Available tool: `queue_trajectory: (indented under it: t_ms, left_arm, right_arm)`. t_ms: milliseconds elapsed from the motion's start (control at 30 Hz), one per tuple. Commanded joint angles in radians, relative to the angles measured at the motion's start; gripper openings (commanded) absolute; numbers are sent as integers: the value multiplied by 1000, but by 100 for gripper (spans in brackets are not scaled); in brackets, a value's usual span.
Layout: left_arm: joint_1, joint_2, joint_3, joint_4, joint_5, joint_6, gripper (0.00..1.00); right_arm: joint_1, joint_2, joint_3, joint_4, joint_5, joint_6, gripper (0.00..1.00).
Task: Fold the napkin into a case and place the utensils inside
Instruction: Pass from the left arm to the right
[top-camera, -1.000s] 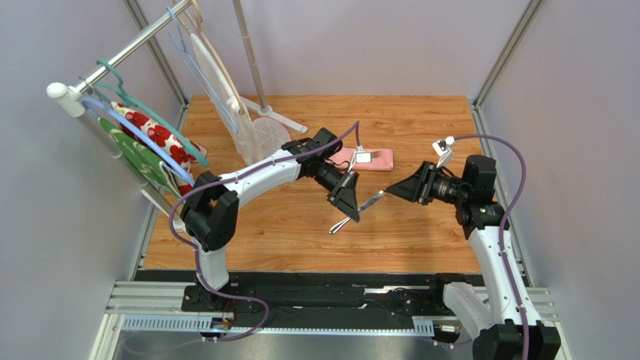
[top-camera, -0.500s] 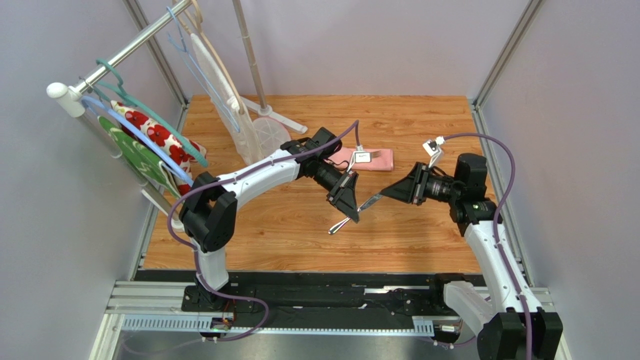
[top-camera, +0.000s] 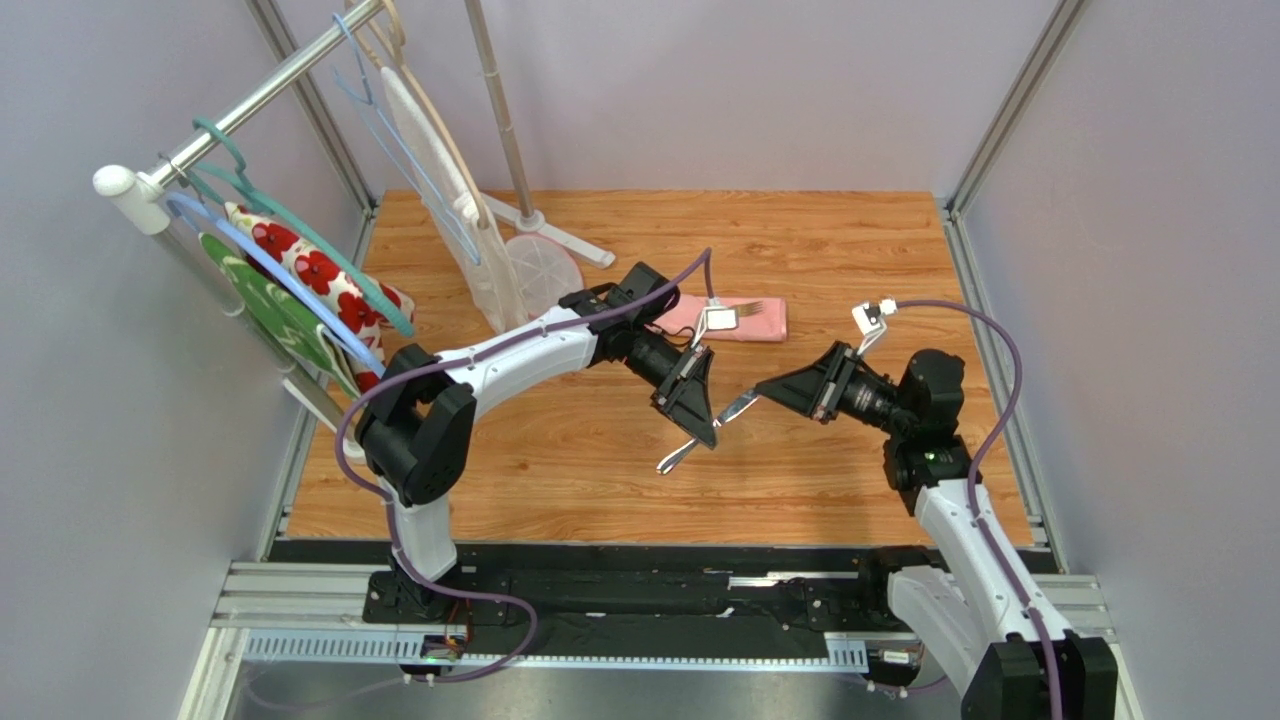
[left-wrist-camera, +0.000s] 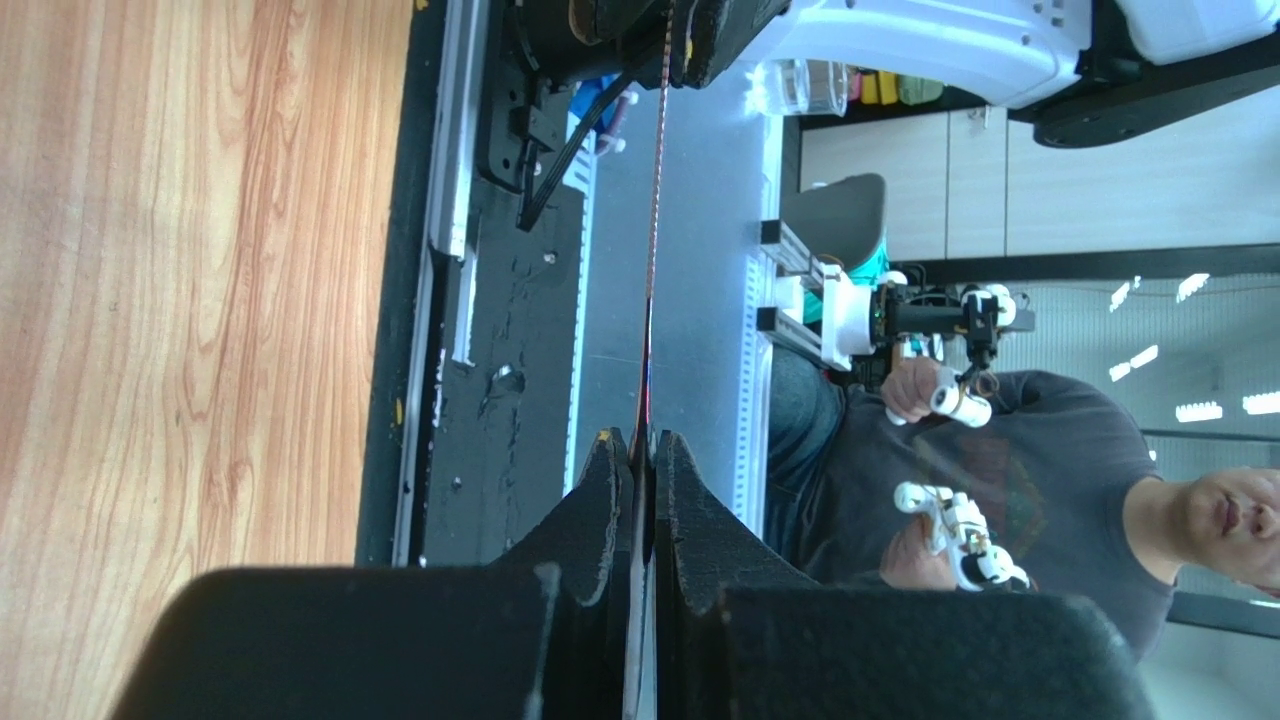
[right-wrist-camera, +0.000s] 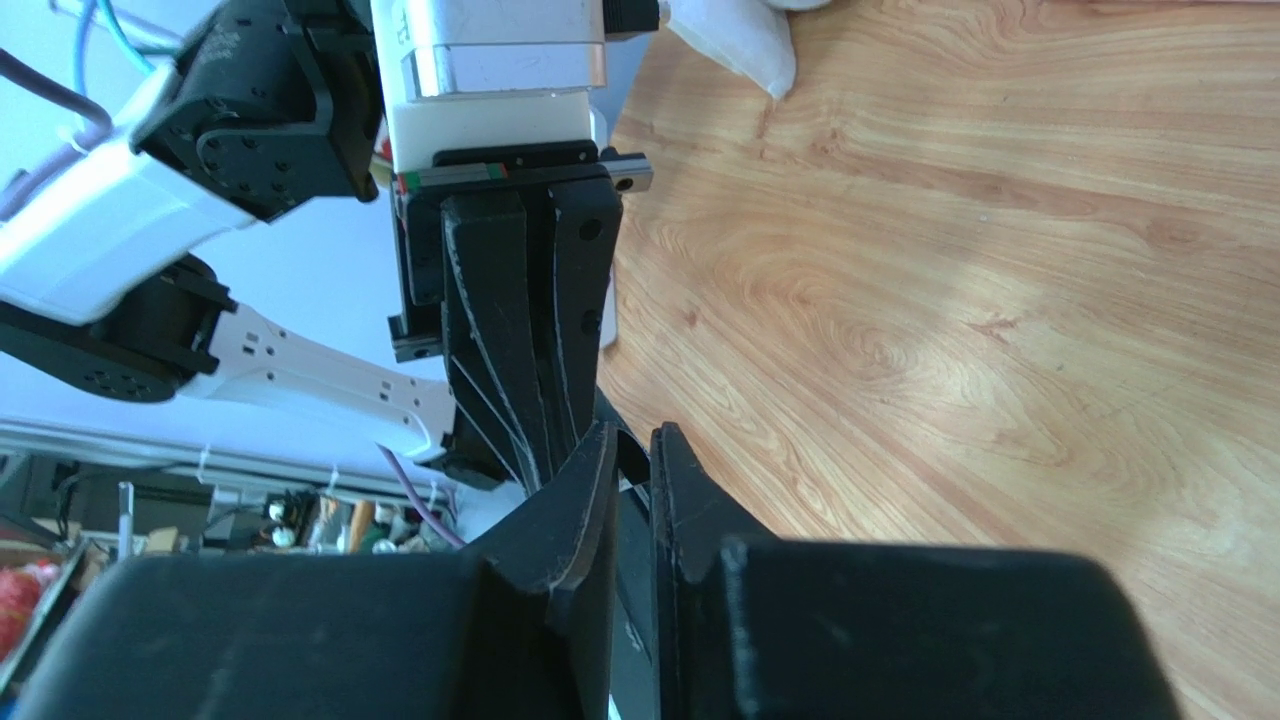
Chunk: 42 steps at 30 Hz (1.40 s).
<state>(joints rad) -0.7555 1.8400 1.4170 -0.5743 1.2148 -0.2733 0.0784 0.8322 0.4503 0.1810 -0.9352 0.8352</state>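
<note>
Right tool (top-camera: 760, 393) has reached the utensil (top-camera: 676, 453); left tool (top-camera: 708, 429) hides its middle.

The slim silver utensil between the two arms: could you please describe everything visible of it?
The slim silver metal utensil is thin, shiny, apparently held clear of the wooden table, slanted with its right end farther from the arm bases. The left tool pinches it near mid-length, shut; the right tool meets its right end, grip unclear. It looks like a table knife.
</note>
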Motion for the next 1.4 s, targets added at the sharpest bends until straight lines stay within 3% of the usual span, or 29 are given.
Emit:
queue_trajectory:
  t_ms: [0, 167, 267, 300, 433, 533, 567, 633, 700, 800, 900, 933, 1000, 1033, 1133, 1200, 1367]
  left_arm:
    - [-11, -71, 19, 134, 72, -46, 0]
    - [-11, -76, 14, 185, 89, -92, 0]
    - [-11, -79, 13, 218, 100, -118, 0]
    - [-11, -79, 13, 228, 104, -122, 0]
    - [-10, -79, 23, 222, 86, -127, 2]
    - [15, -96, 23, 228, 10, -147, 25]
    - [28, -99, 25, 223, -17, -152, 29]
    - [77, -113, 37, 212, -112, -156, 60]
    - [129, -125, 53, 179, -238, -153, 61]
    - [175, -157, 88, 145, -441, -150, 56]
    - [185, -157, 144, 105, -639, -148, 45]
    - [192, -142, 164, 108, -664, -165, 35]
    - [196, -131, 158, 152, -742, -190, 27]
    - [200, -110, 149, 175, -751, -208, 15]
    - [203, -33, 180, 197, -796, -208, 4]
    - [203, 10, 209, 189, -830, -195, 3]
    - [226, 171, 348, 159, -874, -176, 0]
  right_arm:
    - [27, -36, -57, 208, 59, 125, 0]
    - [26, -51, -102, 273, 98, 183, 7]
    - [26, -59, -145, 377, 113, 252, 5]
    - [27, -59, -156, 421, 118, 278, 0]
    - [27, -83, -194, 452, 151, 298, 0]
    - [27, -152, -216, 414, 245, 291, 0]
    - [27, -174, -223, 401, 268, 286, 0]
    - [26, -243, -225, 333, 344, 274, 0]
    - [23, -319, -226, 245, 454, 251, 0]
    - [18, -370, -228, 165, 611, 219, 0]
    - [-14, -358, -235, 181, 712, 219, 0]
    - [-17, -349, -234, 179, 752, 209, 0]
    - [-17, -308, -243, 225, 875, 211, 0]
    - [-19, -279, -254, 256, 907, 205, 0]
    - [-46, -116, -237, 394, 970, 182, 0]
    - [-74, 28, -231, 547, 949, 192, 0]
    - [-137, 258, -179, 739, 949, 202, 0]
